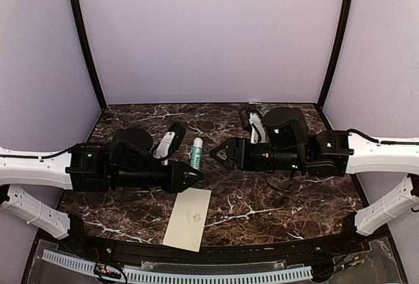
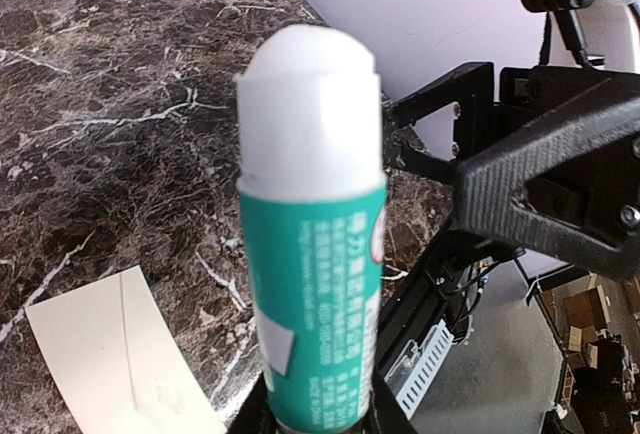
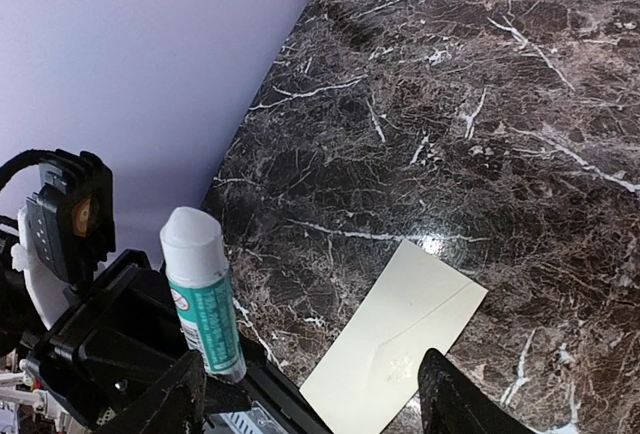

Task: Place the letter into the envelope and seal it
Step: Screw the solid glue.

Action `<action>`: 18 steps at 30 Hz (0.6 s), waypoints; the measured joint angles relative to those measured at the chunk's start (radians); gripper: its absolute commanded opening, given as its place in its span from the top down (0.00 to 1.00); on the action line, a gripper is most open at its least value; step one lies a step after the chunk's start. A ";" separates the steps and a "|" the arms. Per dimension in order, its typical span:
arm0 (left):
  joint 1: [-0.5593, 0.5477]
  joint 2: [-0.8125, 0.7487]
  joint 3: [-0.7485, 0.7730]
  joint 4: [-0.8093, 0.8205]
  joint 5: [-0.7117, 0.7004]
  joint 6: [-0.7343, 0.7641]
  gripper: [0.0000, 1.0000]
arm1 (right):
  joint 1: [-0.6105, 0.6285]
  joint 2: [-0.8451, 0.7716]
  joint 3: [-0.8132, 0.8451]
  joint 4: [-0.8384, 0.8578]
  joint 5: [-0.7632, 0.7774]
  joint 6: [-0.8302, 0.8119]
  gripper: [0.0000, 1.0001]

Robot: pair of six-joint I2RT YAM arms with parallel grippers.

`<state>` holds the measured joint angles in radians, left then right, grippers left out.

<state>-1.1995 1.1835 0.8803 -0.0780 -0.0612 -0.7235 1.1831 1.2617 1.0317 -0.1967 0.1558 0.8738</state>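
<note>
Glue stick (image 2: 312, 254), base gripped between left jaws; right jaws wide open, empty, white cap (image 2: 308, 104) just ahead: best closed squarely across cap, pulled along the stick's axis.

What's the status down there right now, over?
Left hand shut on glue stick, upright. Right hand open, empty, beside it. Envelope flat on the table, no hand touching it. Nothing lying on it.

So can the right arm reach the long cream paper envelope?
Probably yes: the right gripper is open, and the envelope lies uncovered, clear of the teal glue stick in the left gripper.
</note>
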 measured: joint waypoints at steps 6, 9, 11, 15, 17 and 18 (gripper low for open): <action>-0.002 0.033 0.002 -0.015 -0.019 -0.004 1.00 | 0.023 0.113 0.082 0.002 -0.002 0.026 0.36; -0.002 0.040 0.002 -0.014 -0.017 -0.004 1.00 | 0.025 0.166 0.115 0.010 -0.010 0.035 0.42; -0.003 0.044 0.002 -0.014 -0.014 -0.004 1.00 | 0.026 0.195 0.131 0.013 -0.020 0.037 0.48; -0.003 0.055 0.002 -0.014 -0.007 -0.004 1.00 | 0.027 0.241 0.166 0.013 -0.042 0.047 0.63; -0.003 0.058 0.002 -0.014 -0.007 -0.004 1.00 | 0.028 0.251 0.176 0.018 -0.051 0.049 0.77; -0.003 0.058 0.002 -0.014 -0.007 -0.004 1.00 | 0.029 0.254 0.179 0.017 -0.053 0.045 0.84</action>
<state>-1.2026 1.2419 0.8822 -0.0925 -0.0681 -0.7273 1.2121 1.5154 1.2106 -0.1799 0.1024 0.9184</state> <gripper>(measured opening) 0.223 0.342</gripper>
